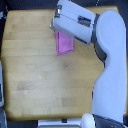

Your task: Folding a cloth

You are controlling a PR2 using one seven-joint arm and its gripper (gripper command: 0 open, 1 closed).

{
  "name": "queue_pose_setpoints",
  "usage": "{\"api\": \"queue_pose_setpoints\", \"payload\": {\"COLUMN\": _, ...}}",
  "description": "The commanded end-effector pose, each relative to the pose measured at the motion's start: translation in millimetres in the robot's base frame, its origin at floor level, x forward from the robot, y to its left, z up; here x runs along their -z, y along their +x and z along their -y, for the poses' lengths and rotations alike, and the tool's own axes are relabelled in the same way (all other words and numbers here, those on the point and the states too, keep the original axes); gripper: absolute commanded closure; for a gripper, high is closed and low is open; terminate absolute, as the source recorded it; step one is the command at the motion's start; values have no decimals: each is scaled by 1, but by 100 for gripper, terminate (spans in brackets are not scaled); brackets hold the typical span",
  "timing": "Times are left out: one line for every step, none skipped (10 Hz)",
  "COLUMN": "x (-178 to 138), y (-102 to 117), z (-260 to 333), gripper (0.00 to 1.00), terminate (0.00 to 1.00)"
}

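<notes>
The pink-magenta cloth [64, 44] lies on the wooden tabletop [40, 70] toward the far middle, looking narrow as if folded. Its upper part is hidden under the robot's wrist housing. The white and grey arm [75, 22] reaches in from the exterior view's right and ends over the cloth's top edge. The gripper's fingers are hidden beneath the wrist housing, so I cannot see whether they are open or shut, or whether they touch the cloth.
The arm's large white upper link [107, 75] runs down the exterior view's right side over the table. A grey object [2, 90] sits at the table's left edge. Dark floor surrounds the table.
</notes>
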Motion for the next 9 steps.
{"api": "queue_pose_setpoints", "payload": {"x": -90, "y": 5, "z": 33, "gripper": 0, "terminate": 0}}
{"api": "queue_pose_setpoints", "payload": {"x": -107, "y": 12, "z": 41, "gripper": 0, "terminate": 0}}
{"api": "queue_pose_setpoints", "payload": {"x": -120, "y": 25, "z": 43, "gripper": 0, "terminate": 0}}
{"api": "queue_pose_setpoints", "payload": {"x": -140, "y": 34, "z": 57, "gripper": 0, "terminate": 0}}
{"api": "queue_pose_setpoints", "payload": {"x": -144, "y": 38, "z": 60, "gripper": 0, "terminate": 0}}
{"api": "queue_pose_setpoints", "payload": {"x": -151, "y": 46, "z": 69, "gripper": 0, "terminate": 0}}
{"api": "queue_pose_setpoints", "payload": {"x": -154, "y": 47, "z": 83, "gripper": 0, "terminate": 0}}
{"api": "queue_pose_setpoints", "payload": {"x": -157, "y": 38, "z": 113, "gripper": 0, "terminate": 0}}
{"api": "queue_pose_setpoints", "payload": {"x": -157, "y": 34, "z": 127, "gripper": 0, "terminate": 0}}
